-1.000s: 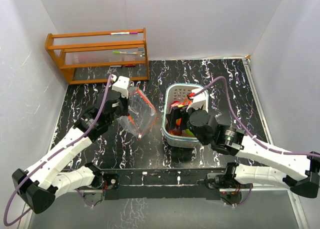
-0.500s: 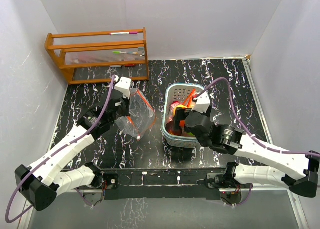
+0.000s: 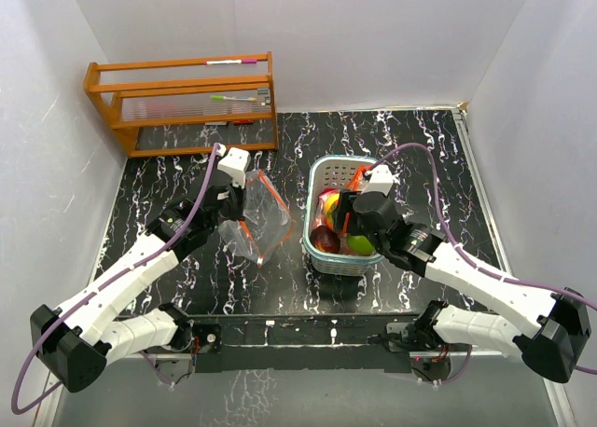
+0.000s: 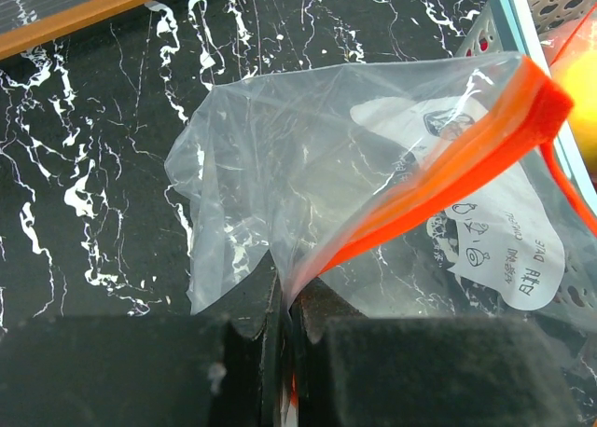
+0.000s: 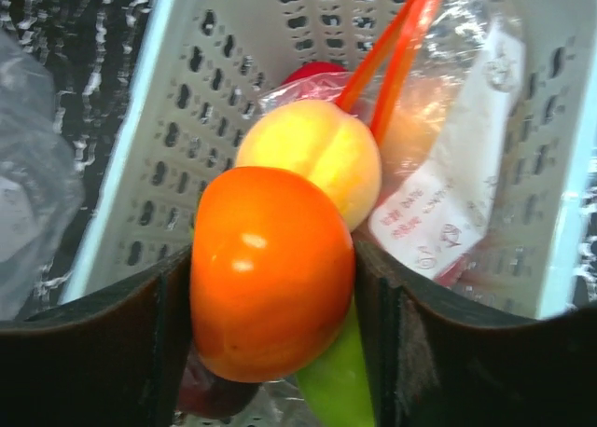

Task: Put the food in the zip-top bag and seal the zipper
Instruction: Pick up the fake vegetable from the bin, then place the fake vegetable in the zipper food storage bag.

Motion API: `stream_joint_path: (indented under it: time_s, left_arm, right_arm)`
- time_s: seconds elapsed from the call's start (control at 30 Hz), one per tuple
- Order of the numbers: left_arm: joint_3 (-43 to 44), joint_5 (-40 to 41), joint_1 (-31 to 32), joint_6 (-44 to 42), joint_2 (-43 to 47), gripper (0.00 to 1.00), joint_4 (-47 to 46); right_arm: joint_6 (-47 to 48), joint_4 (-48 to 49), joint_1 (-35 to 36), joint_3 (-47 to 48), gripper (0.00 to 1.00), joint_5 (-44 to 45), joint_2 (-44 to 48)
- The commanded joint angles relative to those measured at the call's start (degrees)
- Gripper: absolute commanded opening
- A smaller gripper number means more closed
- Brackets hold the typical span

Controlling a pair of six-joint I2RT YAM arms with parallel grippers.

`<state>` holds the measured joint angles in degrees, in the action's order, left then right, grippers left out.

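Observation:
My right gripper (image 5: 272,278) is closing on a glossy orange fruit (image 5: 270,268) inside the pale-blue basket (image 5: 140,157). Behind it lie a yellow-pink fruit (image 5: 312,157) and a red one (image 5: 312,70); a lime green fruit (image 5: 340,385) and a dark purple one (image 5: 210,394) lie below. In the top view the right gripper (image 3: 340,222) is over the basket (image 3: 312,189), with purple (image 3: 325,239) and green (image 3: 359,245) fruits showing. My left gripper (image 4: 284,324) is shut on the edge of the clear zip-top bag (image 4: 308,157) with its orange zipper (image 4: 448,166), holding it up left of the basket (image 3: 263,213).
A second clear bag with an orange zipper (image 5: 401,45) and a white label lies in the basket. A wooden rack (image 3: 182,101) stands at the back left. White walls close in the black marbled table (image 3: 410,138) on three sides.
My right gripper has moved down and slightly right, uncovering the purple and green fruits near its front. My left gripper has held the bag almost still.

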<state>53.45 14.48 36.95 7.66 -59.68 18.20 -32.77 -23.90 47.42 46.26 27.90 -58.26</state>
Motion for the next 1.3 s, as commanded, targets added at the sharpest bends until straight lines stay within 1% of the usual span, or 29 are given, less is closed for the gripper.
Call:
stream_joint_path:
  time_s: [0.0,0.1,0.13,0.2,0.27,0.37,0.47,0.57,0.63,0.8,0.87,0.9,0.97,1.03,1.1,1.2,1.27]
  left_arm:
    - [-0.1,-0.7,-0.2,0.1,0.6,0.0,-0.8]
    - [-0.1,-0.8,-0.2,0.1,0.7,0.0,-0.8]
    - [-0.2,-0.8,-0.2,0.1,0.7,0.0,-0.8]
    - [-0.2,-1.0,-0.2,0.1,0.7,0.0,-0.8]
    - [0.0,-1.4,-0.2,0.2,0.3,0.0,-0.7]
    - [0.7,-2.4,-0.2,0.7,-0.1,0.0,-0.6]
    - [1.5,-3.2,-0.2,0.9,-0.9,0.0,-0.7]
    - [2.4,-3.6,-0.2,0.9,-2.0,0.0,-0.5]
    - [2.7,-3.7,-0.2,0.9,-2.4,0.0,-0.4]
    - [2.8,-4.1,-0.2,1.0,-2.6,0.0,-0.6]
    - [2.8,-4.3,-0.2,1.1,-2.6,0.0,-0.7]
    - [2.8,-4.5,-0.2,1.2,-2.6,0.0,-0.7]
    - [2.8,-4.8,-0.2,1.2,-2.5,0.0,-0.9]
    - [2.7,-5.2,-0.2,1.2,-2.4,0.0,-1.0]
    - [2.4,-5.3,-0.2,1.2,-2.4,0.0,-1.2]
    - [2.1,-5.0,-0.3,1.2,-2.4,0.0,-1.1]
    - [2.0,-5.0,-0.4,1.2,-2.2,0.0,-1.1]
  right_arm:
    - [3.2,7.4,-0.7,0.0,0.53,-6.0,0.5]
    - [3.1,7.3,-0.7,0.3,0.25,-6.1,1.5]
    - [3.1,7.1,-0.7,0.7,0.18,-6.1,2.1]
    - [3.9,6.9,-0.6,2.1,0.1,-6.9,4.0]
    - [6.0,7.5,-0.7,4.5,0.08,-11.1,4.6]
    - [8.4,7.0,-0.5,10.2,0.08,-20.0,1.9]
    - [9.6,10.7,2.0,13.6,0.08,-26.3,-0.5]
    - [10.8,17.3,5.5,14.2,0.08,-29.9,-1.8]
    - [11.2,19.9,7.1,15.1,0.08,-32.3,-3.6]
    - [11.7,20.4,10.2,17.2,0.09,-31.7,-9.3]
    - [11.4,19.9,10.8,17.6,0.1,-29.9,-11.2]
    - [11.1,19.6,11.1,17.7,0.11,-27.6,-11.9]
    - [10.4,19.0,11.4,17.7,0.17,-23.1,-13.1]
    - [10.0,18.7,11.5,17.8,0.29,-20.1,-14.4]
    - [9.3,18.3,11.5,18.4,0.44,-17.6,-15.6]
    - [8.8,16.4,12.1,20.2,0.63,-13.2,-17.1]
    - [8.9,15.6,12.5,20.9,0.66,-10.7,-17.6]
